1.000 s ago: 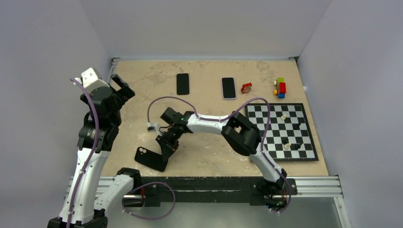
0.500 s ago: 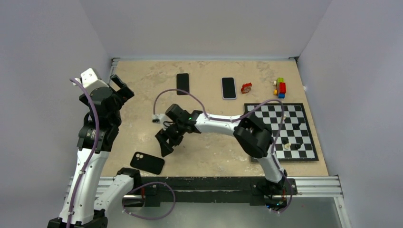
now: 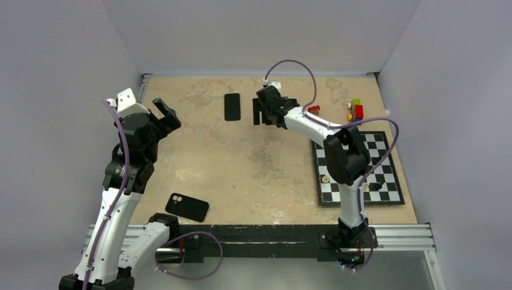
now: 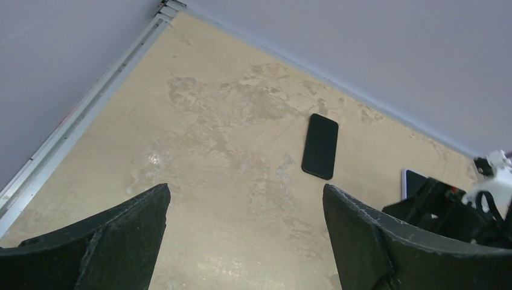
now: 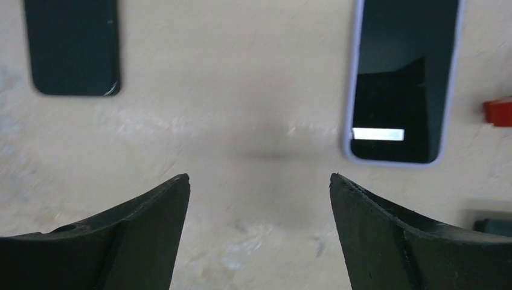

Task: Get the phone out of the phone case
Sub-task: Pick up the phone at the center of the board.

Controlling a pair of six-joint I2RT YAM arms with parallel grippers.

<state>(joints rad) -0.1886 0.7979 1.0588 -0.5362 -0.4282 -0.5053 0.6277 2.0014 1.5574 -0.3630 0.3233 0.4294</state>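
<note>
A black phone case [image 3: 187, 207] with two round camera holes lies flat near the table's front left edge, with nothing touching it. At the far side lie a bare black phone [image 3: 232, 106] [image 5: 72, 45] [image 4: 320, 146] and a phone in a pale lavender case [image 5: 401, 81] [image 4: 412, 181]. The right arm hides this second phone in the top view. My right gripper [image 3: 258, 113] [image 5: 259, 176] hovers open and empty over the bare table between those two phones. My left gripper [image 3: 168, 115] [image 4: 246, 187] is raised at the left, wide open and empty.
A chessboard [image 3: 386, 157] with a few pieces lies at the right. Coloured toy bricks [image 3: 356, 112] and a small red object [image 3: 313, 110] [image 5: 498, 112] sit beyond it near the back wall. The right arm stretches over the board's left part.
My right gripper opened and let go of the black case, which now lies flat at the front left. The right arm then swung to the far side, above the two phones.
</note>
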